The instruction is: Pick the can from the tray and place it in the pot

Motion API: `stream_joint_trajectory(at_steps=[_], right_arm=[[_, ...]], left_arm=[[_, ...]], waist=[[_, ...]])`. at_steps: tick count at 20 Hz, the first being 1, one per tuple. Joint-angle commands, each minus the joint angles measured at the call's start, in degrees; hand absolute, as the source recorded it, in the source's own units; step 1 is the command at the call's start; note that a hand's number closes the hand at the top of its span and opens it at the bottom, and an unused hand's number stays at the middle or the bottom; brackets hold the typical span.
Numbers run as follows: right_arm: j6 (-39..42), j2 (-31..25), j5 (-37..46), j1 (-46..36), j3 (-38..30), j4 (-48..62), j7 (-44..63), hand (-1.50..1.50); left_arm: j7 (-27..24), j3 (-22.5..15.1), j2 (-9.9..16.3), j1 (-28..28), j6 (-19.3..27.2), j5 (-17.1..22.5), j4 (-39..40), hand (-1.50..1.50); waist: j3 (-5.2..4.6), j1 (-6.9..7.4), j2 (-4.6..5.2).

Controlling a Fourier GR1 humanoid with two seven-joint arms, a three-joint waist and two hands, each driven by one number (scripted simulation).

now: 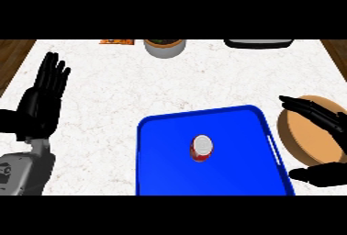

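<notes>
Your can (202, 148) stands upright near the middle of the blue tray (163, 137), silver top facing up, nothing touching it. The tray sits on the white marbled surface (136, 87) at the near edge. Your right robot hand (324, 120) is just right of the tray, fingers spread and straight, thumb low, holding nothing; it lies over the tan pot (298, 131), which sits just beside the tray's right rim. Your left robot hand (42, 98) rests at the left edge, open, fingers up, empty. At the far edge you have a grey plant pot, an orange packet (117, 41) left of it, and a dark item (259, 43) to the right.
</notes>
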Motion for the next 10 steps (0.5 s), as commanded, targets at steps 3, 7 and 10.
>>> stream_joint_trajectory(at_steps=[3, 7, 10], right_arm=[[6.0, -3.1, 7.4, -3.4, 7.3, -9.7, 16.6, -1.50], [9.0, 2.5, 9.7, -7.9, 12.1, -14.1, 29.7, -1.50], [13.3, 6.7, 9.6, -13.4, 14.9, -12.4, 37.5, -1.50]], left_arm=[[2.4, -0.5, -0.3, -0.8, 0.5, -0.6, -1.6, 0.00], [-1.2, -0.3, -1.9, 0.0, 0.4, -1.9, 0.5, 0.00], [-1.0, 1.2, -1.1, -2.2, -1.5, -0.7, 3.1, 0.00]], waist=[[-0.05, 0.86, -0.10], [-0.02, 0.69, 0.07], [-0.02, 0.79, 0.16]])
